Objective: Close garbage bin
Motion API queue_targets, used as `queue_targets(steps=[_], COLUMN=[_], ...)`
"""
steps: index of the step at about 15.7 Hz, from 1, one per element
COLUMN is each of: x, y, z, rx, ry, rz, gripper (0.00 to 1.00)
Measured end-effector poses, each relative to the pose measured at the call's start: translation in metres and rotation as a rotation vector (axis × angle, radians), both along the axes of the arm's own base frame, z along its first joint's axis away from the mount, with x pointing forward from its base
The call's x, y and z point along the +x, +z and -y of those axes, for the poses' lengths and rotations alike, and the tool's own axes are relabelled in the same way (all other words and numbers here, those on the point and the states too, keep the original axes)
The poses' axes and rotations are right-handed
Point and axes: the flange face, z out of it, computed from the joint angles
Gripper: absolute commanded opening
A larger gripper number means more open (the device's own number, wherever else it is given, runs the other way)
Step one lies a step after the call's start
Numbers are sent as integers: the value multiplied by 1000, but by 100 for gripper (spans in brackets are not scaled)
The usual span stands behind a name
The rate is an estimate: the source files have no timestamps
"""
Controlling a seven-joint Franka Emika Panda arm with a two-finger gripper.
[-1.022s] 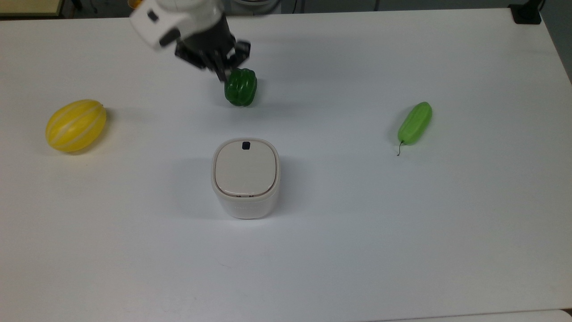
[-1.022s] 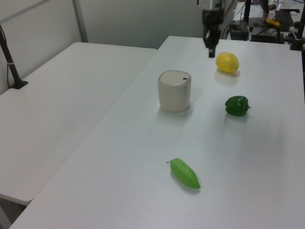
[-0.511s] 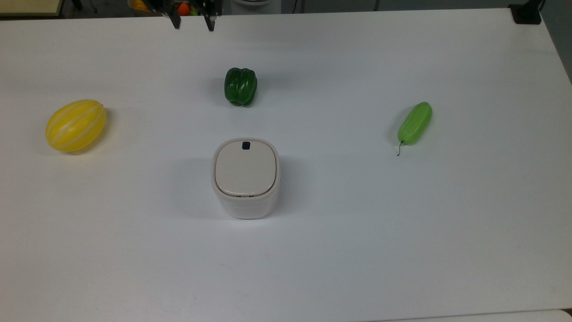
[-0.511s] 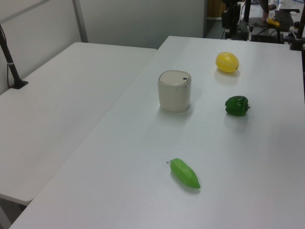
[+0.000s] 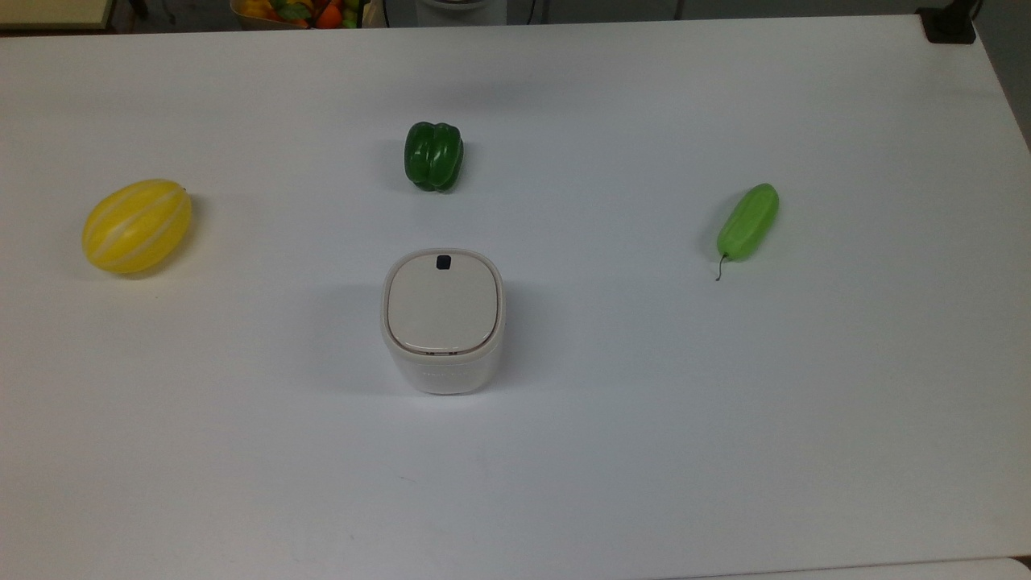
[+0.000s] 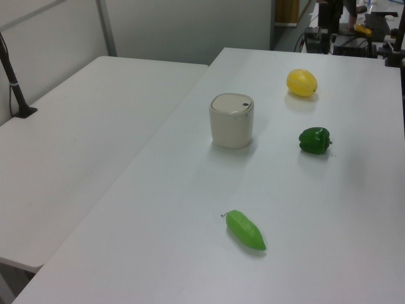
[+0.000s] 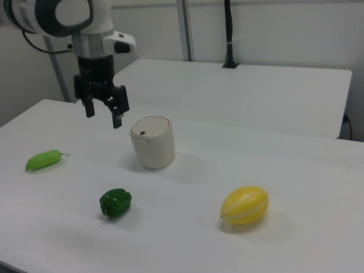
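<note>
Above the table (image 7: pixel 296 187), the spread claw (image 7: pixel 103 115) hangs beside the lidded garbage bin (image 7: pixel 152 142).

We can read no text, label, brand, number or sign anywhere in these views. The bin (image 5: pixel 442 322) shows a faint embossed strip on the wall just below its lid, in the top view, but we cannot make out any letters in it.
</note>
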Motion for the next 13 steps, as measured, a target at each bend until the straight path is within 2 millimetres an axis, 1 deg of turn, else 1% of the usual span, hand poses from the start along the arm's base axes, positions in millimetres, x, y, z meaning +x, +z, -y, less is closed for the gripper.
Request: queue_targets(steps=[3, 5, 13], x=[-12, -17, -20], y=[-7, -8, -4], z=[-6, -6, -2], rx=[6, 8, 4], ry=[-10, -15, -26], rz=[-20, -24, -17], gripper=[100, 100, 100])
